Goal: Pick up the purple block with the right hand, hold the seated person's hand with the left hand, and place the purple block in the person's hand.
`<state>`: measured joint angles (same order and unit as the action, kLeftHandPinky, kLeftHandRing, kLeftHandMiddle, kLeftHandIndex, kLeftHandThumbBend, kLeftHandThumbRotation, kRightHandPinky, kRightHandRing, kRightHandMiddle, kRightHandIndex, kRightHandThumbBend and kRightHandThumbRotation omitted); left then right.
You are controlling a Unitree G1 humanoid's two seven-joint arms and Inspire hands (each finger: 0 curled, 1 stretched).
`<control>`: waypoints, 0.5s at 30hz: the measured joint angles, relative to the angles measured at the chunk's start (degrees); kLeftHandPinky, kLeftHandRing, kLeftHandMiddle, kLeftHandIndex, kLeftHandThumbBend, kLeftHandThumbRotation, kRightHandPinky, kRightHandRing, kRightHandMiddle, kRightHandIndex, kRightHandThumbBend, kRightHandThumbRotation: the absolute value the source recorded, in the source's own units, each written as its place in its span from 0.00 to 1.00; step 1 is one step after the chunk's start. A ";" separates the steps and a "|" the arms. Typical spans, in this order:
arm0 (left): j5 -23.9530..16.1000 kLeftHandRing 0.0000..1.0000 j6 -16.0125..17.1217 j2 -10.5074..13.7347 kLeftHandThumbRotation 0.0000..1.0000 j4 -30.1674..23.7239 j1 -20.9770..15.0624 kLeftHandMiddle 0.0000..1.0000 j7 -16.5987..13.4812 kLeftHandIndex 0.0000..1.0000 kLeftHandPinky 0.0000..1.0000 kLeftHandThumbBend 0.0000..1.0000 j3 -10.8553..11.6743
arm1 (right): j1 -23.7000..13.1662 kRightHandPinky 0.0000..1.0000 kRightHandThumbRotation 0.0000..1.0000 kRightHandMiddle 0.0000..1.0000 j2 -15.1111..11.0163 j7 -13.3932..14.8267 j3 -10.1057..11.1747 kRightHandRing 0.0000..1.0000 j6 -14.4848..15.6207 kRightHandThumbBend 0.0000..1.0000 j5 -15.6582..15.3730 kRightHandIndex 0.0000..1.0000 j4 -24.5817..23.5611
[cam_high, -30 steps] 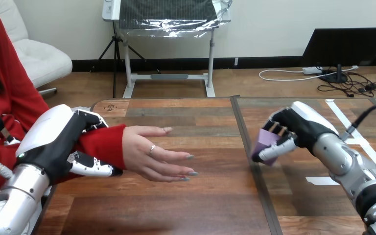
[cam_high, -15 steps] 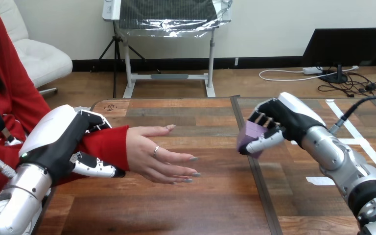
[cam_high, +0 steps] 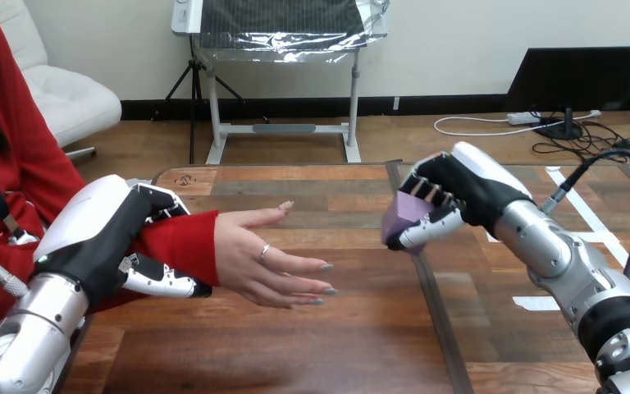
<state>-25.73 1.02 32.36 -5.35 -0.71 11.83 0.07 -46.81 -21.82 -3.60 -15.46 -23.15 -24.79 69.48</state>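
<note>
My right hand (cam_high: pixel 459 193) is shut on the purple block (cam_high: pixel 400 215) and holds it in the air above the table's middle seam. The block sits between the thumb and the curled fingers, a short way right of the person's fingertips. The person's hand (cam_high: pixel 267 258) reaches in from the left, palm turned down and sideways, fingers stretched toward the block. My left hand (cam_high: pixel 102 234) is curled round the person's forearm at the red sleeve, thumb below and fingers over the top.
The wooden table (cam_high: pixel 312 345) has a dark metal seam (cam_high: pixel 435 312) running front to back under the block. White tape marks (cam_high: pixel 578 201) lie on the right half.
My right hand has carried the purple block left and a little up, closer to the person's fingertips. My left hand and the person's hand have stayed where they were.
</note>
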 measured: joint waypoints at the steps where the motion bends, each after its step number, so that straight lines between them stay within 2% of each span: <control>1: 0.00 0.38 0.00 0.00 0.00 0.00 -0.04 0.45 0.00 0.45 0.32 0.85 -0.01 | 0.00 0.36 0.00 0.46 0.00 -0.11 0.00 0.40 -0.20 0.70 0.11 0.48 -0.19; 15: -0.04 0.39 0.06 -0.14 0.00 0.00 -1.09 0.45 0.00 0.46 0.32 0.83 -0.32 | 0.00 0.39 0.00 0.46 0.43 -1.94 0.02 0.41 -2.55 0.69 1.28 0.48 -3.57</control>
<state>-25.77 1.08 32.22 -5.34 -1.81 11.83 -0.25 -46.81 -21.39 -5.54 -15.44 -25.70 -23.51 65.92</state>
